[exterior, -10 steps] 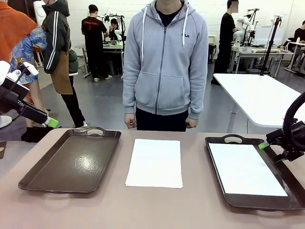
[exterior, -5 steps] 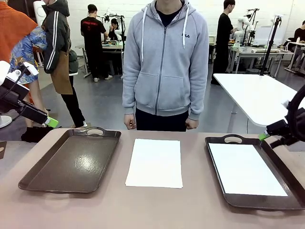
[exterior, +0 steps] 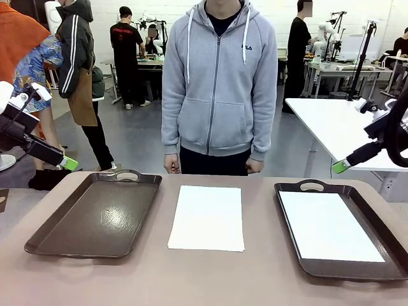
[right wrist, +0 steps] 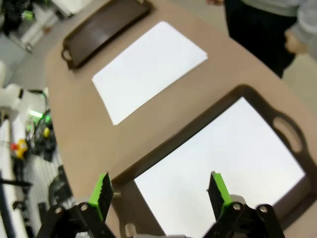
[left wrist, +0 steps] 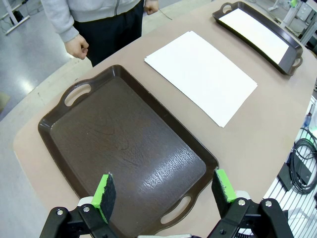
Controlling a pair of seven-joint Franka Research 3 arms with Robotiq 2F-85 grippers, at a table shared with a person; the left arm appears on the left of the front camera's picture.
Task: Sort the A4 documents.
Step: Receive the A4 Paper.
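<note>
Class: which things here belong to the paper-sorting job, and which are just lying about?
Job: middle paper; paper in right tray; left tray; right tray.

Lying about: white side table; cables below the table edge.

The front camera is looking low across the desk [exterior: 210, 280] toward the standing person [exterior: 220, 83]. The wrist cameras are looking steeply down, one over the left tray [left wrist: 124, 144], one over the right tray [right wrist: 178, 141]. All three are sharing the middle A4 documents [left wrist: 200, 74].
</note>
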